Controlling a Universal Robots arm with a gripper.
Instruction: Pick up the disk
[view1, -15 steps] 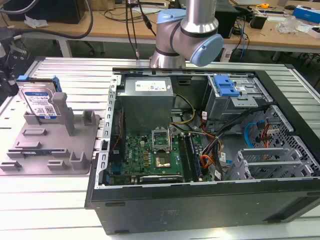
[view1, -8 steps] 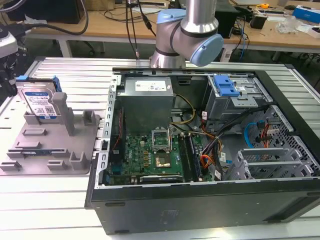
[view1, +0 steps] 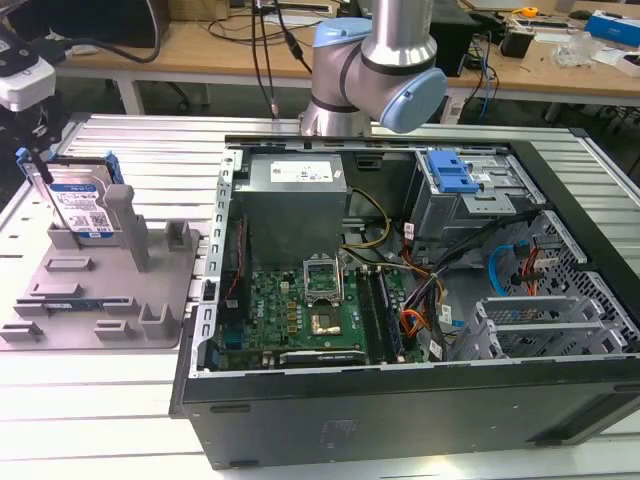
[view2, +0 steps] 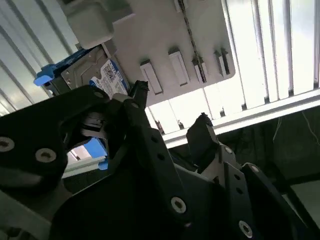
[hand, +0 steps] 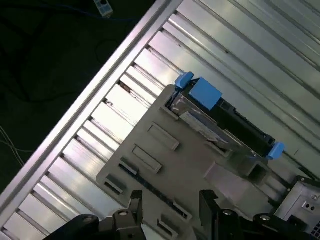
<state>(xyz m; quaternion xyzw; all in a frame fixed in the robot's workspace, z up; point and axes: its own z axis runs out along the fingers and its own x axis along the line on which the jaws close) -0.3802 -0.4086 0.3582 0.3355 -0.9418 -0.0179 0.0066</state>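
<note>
The pick-up has not happened yet, as far as I can see. The disk (view1: 80, 205) stands on edge in a slot of the grey fixture (view1: 110, 290), at the exterior view's left, on the slatted worktop (view1: 130, 140) beside the open computer case (view1: 400, 410). In both wrist views the end effector (view2: 170, 105) (hand: 170, 200) hangs over the fixture with its black fingers (view2: 140, 90) spread wide and nothing between them. The disk (view2: 100, 75) (hand: 220, 125), with its blue rails, lies beyond the fingertips, close by but apart from them. By my reckoning the approach is under way, and the closing in, the grasp and the lift are all left to do.
</note>
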